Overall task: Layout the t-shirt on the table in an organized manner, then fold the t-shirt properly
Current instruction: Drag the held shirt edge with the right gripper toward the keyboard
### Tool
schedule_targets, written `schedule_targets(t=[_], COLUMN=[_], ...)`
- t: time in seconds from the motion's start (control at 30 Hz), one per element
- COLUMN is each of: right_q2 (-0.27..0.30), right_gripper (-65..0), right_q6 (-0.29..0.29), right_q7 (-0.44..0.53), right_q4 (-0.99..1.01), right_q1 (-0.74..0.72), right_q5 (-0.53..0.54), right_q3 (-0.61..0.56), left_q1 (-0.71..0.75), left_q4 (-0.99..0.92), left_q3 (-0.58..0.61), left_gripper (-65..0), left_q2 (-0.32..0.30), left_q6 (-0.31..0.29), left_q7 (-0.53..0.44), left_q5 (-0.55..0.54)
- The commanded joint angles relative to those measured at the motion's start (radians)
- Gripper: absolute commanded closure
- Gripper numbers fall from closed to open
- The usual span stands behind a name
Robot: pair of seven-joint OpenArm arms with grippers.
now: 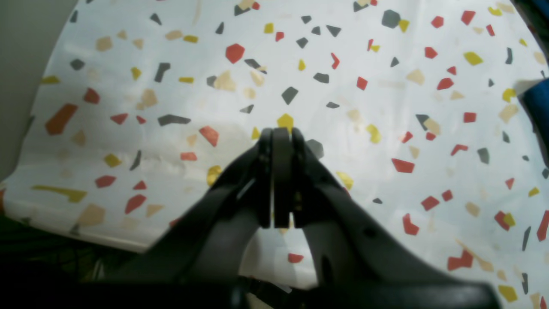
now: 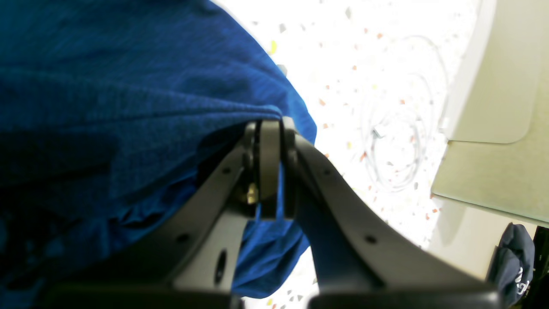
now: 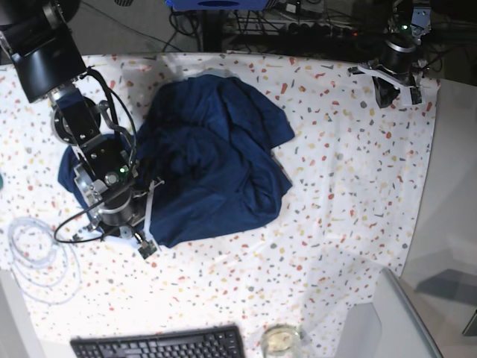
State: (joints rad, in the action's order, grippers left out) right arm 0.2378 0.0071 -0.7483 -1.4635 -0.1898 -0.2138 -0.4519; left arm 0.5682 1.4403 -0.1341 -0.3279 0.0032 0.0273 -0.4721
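The t-shirt [image 3: 209,164] lies crumpled in a dark navy heap on the left middle of the speckled table [image 3: 335,186]. My right gripper [image 3: 143,240] is at the heap's near left edge. In the right wrist view the right gripper [image 2: 270,128] is shut on a fold of the t-shirt [image 2: 128,86], with blue fabric showing between the jaws. My left gripper [image 3: 391,93] is at the table's far right corner, well away from the shirt. In the left wrist view the left gripper [image 1: 281,135] is shut and empty above the table [image 1: 386,107], and a bit of the t-shirt [image 1: 538,103] shows at the right edge.
A black keyboard [image 3: 160,344] and a glass jar [image 3: 279,339] sit at the near edge. A coil of white cable [image 3: 37,257] lies at the near left, also in the right wrist view [image 2: 399,141]. A grey panel [image 3: 380,321] stands at the near right.
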Motion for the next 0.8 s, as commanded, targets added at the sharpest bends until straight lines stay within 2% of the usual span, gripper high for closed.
schedule_targets(t=[0.0, 0.23, 0.43, 0.5, 0.7, 0.77], right_q2=[0.008, 0.007, 0.004, -0.019, -0.094, -0.116], right_gripper=[0.0, 0.0, 0.0, 0.0, -0.3, -2.7], right_q6=[-0.011, -0.011, -0.011, -0.011, -0.012, -0.014], right_q7=[0.014, 0.016, 0.117, 0.151, 0.286, 0.295], right_q4=[-0.015, -0.012, 0.019, 0.053, 0.341, 0.452], right_q1=[-0.038, -0.190, -0.288, -0.320, -0.449, -0.498], right_q5=[-0.011, -0.011, -0.011, -0.009, -0.011, -0.011], right_q3=[0.005, 0.005, 0.005, 0.005, 0.014, 0.015], left_q1=[0.008, 0.003, 0.008, 0.009, 0.017, 0.025], left_q4=[0.015, 0.017, 0.057, 0.070, 0.112, 0.113], left_q3=[-0.006, -0.006, -0.006, -0.006, -0.003, -0.003], left_gripper=[0.0, 0.0, 0.0, 0.0, 0.0, 0.0], left_q2=[-0.012, -0.014, -0.014, -0.014, -0.014, -0.014], left_q6=[0.002, 0.002, 0.002, 0.002, 0.002, 0.002], left_q7=[-0.023, -0.023, -0.023, -0.023, -0.022, -0.022], left_q5=[-0.001, -0.001, 0.003, 0.005, 0.005, 0.005])
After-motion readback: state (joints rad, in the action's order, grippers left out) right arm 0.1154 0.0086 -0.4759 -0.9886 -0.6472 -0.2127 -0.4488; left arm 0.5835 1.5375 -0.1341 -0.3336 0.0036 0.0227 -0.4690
